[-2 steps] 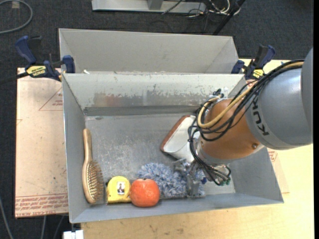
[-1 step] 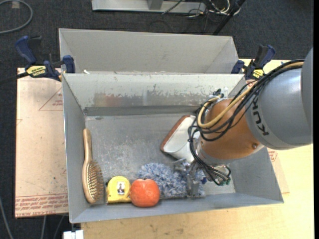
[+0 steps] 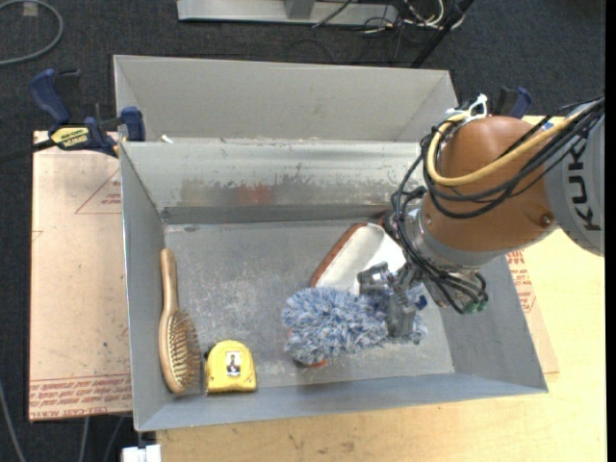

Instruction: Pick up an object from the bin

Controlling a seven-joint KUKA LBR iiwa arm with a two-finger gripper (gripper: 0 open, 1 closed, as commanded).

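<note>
My gripper [image 3: 390, 298] hangs low over the right part of the bin floor, at the right end of a blue fluffy duster head [image 3: 332, 323] that lies in the middle front. Its tip is down among the blue strands there. Just behind the gripper, a flat white object with a red-brown edge [image 3: 348, 255] lies slanted; its right part is hidden under the arm.
A wooden hairbrush [image 3: 174, 330] lies along the left wall with its bristled head toward the front. Beside it in the front left sits a yellow tape measure [image 3: 231, 367]. The arm's orange cover and cables overhang the bin's right side.
</note>
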